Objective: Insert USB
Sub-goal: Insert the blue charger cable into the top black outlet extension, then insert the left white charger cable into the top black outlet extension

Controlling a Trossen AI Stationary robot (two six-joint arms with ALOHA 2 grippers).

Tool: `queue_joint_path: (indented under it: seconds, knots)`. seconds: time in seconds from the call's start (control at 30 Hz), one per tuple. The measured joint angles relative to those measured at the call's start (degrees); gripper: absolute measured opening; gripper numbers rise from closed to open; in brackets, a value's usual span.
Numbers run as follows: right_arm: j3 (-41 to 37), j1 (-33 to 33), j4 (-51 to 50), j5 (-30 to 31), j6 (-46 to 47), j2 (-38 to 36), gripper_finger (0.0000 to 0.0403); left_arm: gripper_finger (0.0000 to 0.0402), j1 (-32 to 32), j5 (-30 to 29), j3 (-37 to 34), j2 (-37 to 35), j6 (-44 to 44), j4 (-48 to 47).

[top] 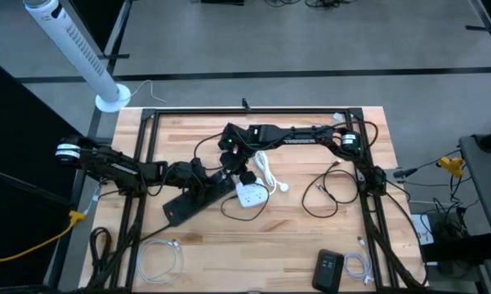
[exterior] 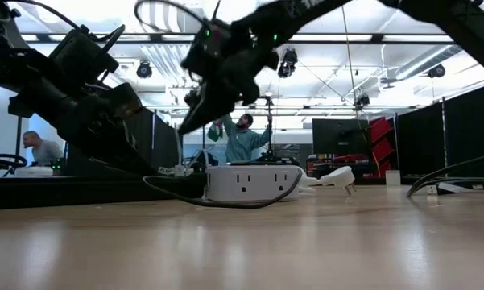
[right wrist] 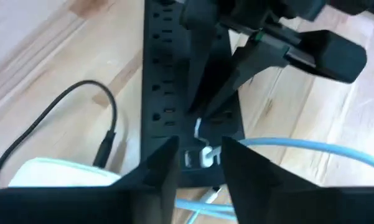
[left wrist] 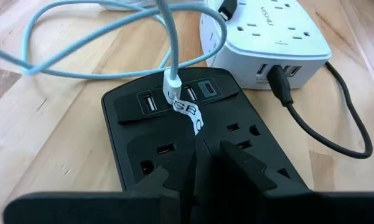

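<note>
My right gripper point(right wrist: 199, 163) sits low centre in the right wrist view, its fingers parted a little above the white USB plug point(right wrist: 202, 155) and clear of it. In the left wrist view that white USB plug with its pale blue cable point(left wrist: 173, 93) stands in a port at the end of the flat black plastic power strip point(left wrist: 193, 134), centre frame. My left gripper point(left wrist: 196, 168) presses on the strip at lower centre; I cannot tell how its fingers stand. I judge the plug may be only part-seated, so backing away could snag the pale blue cable point(left wrist: 81, 43) and tug it out. The white multi-outlet hub point(top: 252, 194), just beside on the wooden worktop point(top: 270, 253), could get nudged.
</note>
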Motion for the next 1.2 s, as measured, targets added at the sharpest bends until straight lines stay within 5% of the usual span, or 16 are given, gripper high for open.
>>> queue_joint_path:
  seconds: [0.3, 0.5, 0.73, 0.87, 1.2]
  knots:
    - [0.0, 2.6, -8.8, 2.7, 3.2, -7.3, 0.0174, 0.0064, 0.1, -1.6, 0.2, -5.6, -1.3, -9.5]
    - [-0.1, 3.8, -13.0, 5.6, 5.3, -9.2, 0.0162, 0.0064, 0.1, -7.4, 0.9, -16.9, -5.8, -27.8]
    - [-0.7, 7.2, -13.6, 6.9, 5.8, -9.1, 0.012, 0.0064, 0.2, -20.9, 6.6, -29.3, -8.2, -57.4]
    - [-1.1, 9.1, -13.9, 8.4, 5.7, -9.1, 0.0095, 0.0064, 0.0, -21.5, 7.7, -33.1, -9.4, -57.4]
    - [-4.0, 10.8, -13.1, 8.9, 7.6, -9.1, 0.0048, 0.0064, -5.5, -10.0, 10.0, -31.1, -11.8, -53.3]
